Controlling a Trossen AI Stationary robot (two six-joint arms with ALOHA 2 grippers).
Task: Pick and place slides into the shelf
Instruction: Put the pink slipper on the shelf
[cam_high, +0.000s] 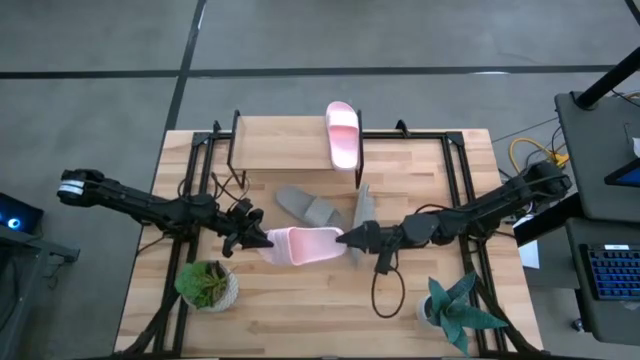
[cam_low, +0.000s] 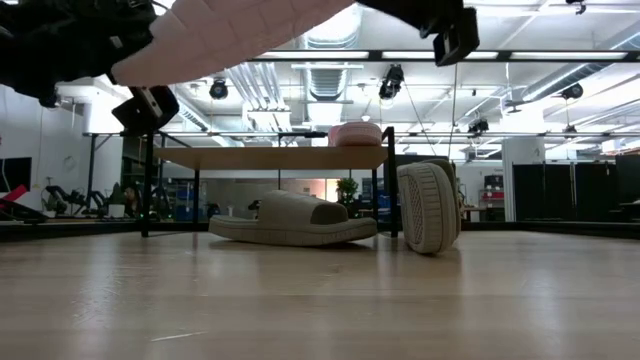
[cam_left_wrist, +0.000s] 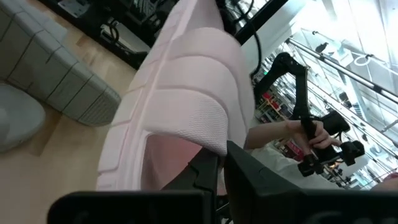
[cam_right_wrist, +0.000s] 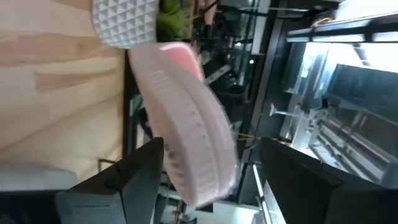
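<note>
Above the table's middle, the left gripper (cam_high: 262, 240) clamps one end of a pink slide (cam_high: 303, 244) while the right gripper (cam_high: 345, 238) spreads wide around its other end; high up, it hangs clear of the tabletop, before the shelf (cam_low: 270, 157).

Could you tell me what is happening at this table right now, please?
Both arms are on one light pink slide, lifted off the table: the left gripper grips one end, and the right gripper sits at the other end with its fingers spread around it. The other pink slide already lies on the shelf. Two grey slides wait on the table, one flat, one on its edge.
</note>
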